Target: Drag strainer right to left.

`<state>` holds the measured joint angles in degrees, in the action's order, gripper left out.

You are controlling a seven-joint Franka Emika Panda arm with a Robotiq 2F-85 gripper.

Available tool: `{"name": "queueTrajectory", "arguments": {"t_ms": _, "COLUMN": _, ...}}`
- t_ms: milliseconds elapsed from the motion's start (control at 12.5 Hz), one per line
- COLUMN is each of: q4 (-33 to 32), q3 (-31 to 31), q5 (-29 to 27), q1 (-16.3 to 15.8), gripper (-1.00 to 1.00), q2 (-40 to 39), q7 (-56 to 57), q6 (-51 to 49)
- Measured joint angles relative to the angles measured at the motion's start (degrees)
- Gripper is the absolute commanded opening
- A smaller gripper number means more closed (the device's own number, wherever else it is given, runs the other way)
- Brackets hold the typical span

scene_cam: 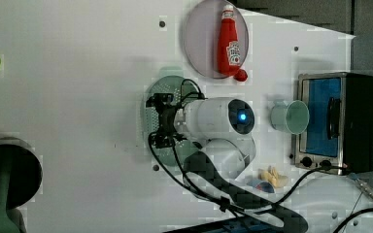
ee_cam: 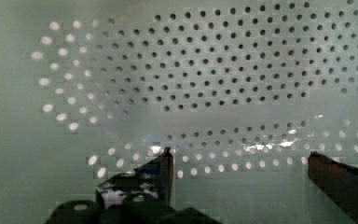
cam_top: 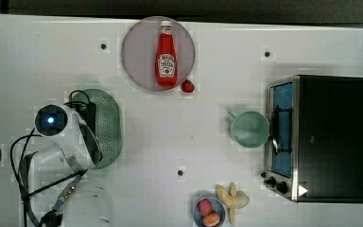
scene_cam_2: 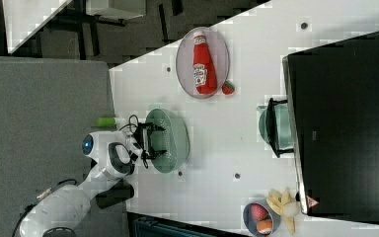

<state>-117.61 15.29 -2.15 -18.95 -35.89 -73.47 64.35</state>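
To drag cleanly, the pincer [ee_cam: 237, 163] should probably press low inside the strainer [cam_top: 108, 127] or hook its wall, then pull steadily so the rim does not tip. Its jaws stand wide apart, gripping nothing. The strainer lies at the top view's left of centre, directly beneath the pincer, its holes close under the fingertips [ee_cam: 165, 161].

On the white tabletop [cam_top: 38, 56], a ketchup bottle [cam_top: 166, 54] lies on a grey plate [cam_top: 137, 56], a strawberry [cam_top: 187, 86] just beside. A mint mug [cam_top: 249, 129] sits near the toaster oven [cam_top: 331, 137]; bananas [cam_top: 234, 198] touch a fruit bowl [cam_top: 209, 213].
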Motion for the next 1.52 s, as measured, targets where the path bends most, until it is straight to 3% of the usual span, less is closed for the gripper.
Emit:
{"name": "queueTrajectory", "arguments": {"t_ms": 400, "q4": 5.76, "q3": -0.97, "q5": -0.51, "q1": -3.12, "gripper": 1.0, "q2": -3.27, "q7": -4.42, "q6": 0.67}}
{"name": "queueTrajectory", "arguments": {"t_ms": 1120, "q4": 9.4, "q3": -0.9, "q5": 0.97, "q1": -6.7, "gripper": 1.0, "q2": -5.88, "q7": -8.11, "q6": -0.95}}
{"name": "queueTrajectory", "arguments": {"t_ms": 1520, "q4": 7.89, "q3": -0.49, "q5": 0.98, "q1": -7.4, "gripper": 1.0, "q2": 3.27, "q7": -3.47, "q6": -20.62}}
